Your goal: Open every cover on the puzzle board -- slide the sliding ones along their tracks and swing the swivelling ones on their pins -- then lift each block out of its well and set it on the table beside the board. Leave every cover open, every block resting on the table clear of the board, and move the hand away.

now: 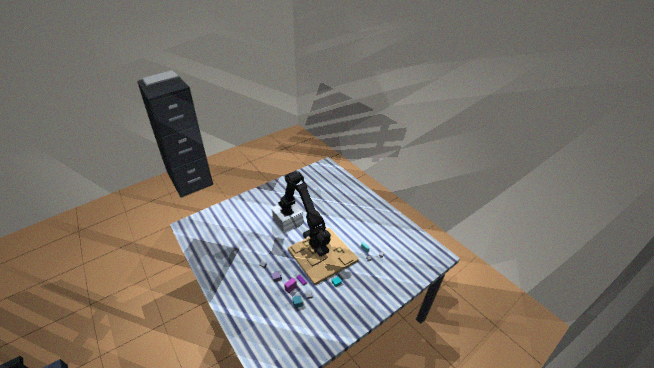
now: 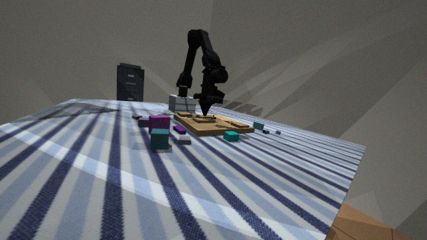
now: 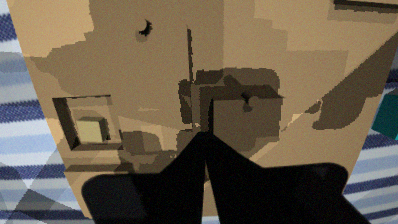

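The wooden puzzle board [image 1: 320, 274] [image 2: 212, 131] [image 3: 300, 30] lies on the striped table. My gripper [image 1: 322, 253] [image 2: 205, 115] [image 3: 204, 137] is shut and empty, its tips low over the board, beside a square cover [image 3: 250, 122] with a dark pin at its top edge. Whether the tips touch that cover I cannot tell. At left in the wrist view an open square well holds a pale yellow block [image 3: 91, 130]. A small dark knob [image 3: 145, 28] and a thin slot [image 3: 190, 55] show above. Other raised plates [image 2: 239, 124] [image 2: 184, 114] sit on the board; the hand's shadow blurs details.
Teal blocks [image 1: 337, 281] [image 2: 231, 136] [image 1: 365, 247] [image 2: 258, 125] lie beside the board. A magenta block [image 1: 290, 285] [image 2: 159, 124], another teal block [image 1: 298, 301] [image 2: 159, 139], a purple bar [image 1: 301, 280] [image 2: 179, 130] and small grey pieces lie nearby. The arm stands on a pale base [image 2: 182, 104].
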Available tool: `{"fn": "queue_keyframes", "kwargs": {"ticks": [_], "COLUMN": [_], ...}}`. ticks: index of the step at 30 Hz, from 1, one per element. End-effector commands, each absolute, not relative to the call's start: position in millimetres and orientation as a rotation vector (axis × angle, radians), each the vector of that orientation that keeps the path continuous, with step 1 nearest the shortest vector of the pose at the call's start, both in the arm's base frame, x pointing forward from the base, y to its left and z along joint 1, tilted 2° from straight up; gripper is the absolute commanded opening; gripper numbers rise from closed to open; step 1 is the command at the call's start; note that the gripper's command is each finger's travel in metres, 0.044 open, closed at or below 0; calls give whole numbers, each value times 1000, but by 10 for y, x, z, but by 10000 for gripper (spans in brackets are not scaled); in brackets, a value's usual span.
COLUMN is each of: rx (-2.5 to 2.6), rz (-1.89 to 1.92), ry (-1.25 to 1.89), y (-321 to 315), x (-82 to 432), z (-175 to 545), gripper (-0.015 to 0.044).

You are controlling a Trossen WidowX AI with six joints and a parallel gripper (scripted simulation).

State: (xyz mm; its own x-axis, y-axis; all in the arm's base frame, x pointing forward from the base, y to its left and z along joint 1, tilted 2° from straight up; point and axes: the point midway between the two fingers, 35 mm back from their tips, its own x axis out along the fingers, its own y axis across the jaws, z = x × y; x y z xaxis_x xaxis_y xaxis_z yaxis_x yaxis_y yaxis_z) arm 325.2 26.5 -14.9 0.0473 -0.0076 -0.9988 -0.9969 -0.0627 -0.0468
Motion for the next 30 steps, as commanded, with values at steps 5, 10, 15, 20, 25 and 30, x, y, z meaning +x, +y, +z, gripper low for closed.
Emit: {"fn": "queue_keyframes", "kwargs": {"ticks": [5,10,15,20,25,30], "rx": [-1290,-1290,-1290,-1290,-1290,-1290], "rz": [1216,1216,1216,1216,1216,1217], "ry": [1151,1151,1151,1152,1152,1153], "y": [255,253,248,227,204,181], "x": [3251,3249,3236,3186,3124,3062], "z": [-236,-286,-307,-313,-321,-330], "gripper": [0,0,0,0,0,0]}}
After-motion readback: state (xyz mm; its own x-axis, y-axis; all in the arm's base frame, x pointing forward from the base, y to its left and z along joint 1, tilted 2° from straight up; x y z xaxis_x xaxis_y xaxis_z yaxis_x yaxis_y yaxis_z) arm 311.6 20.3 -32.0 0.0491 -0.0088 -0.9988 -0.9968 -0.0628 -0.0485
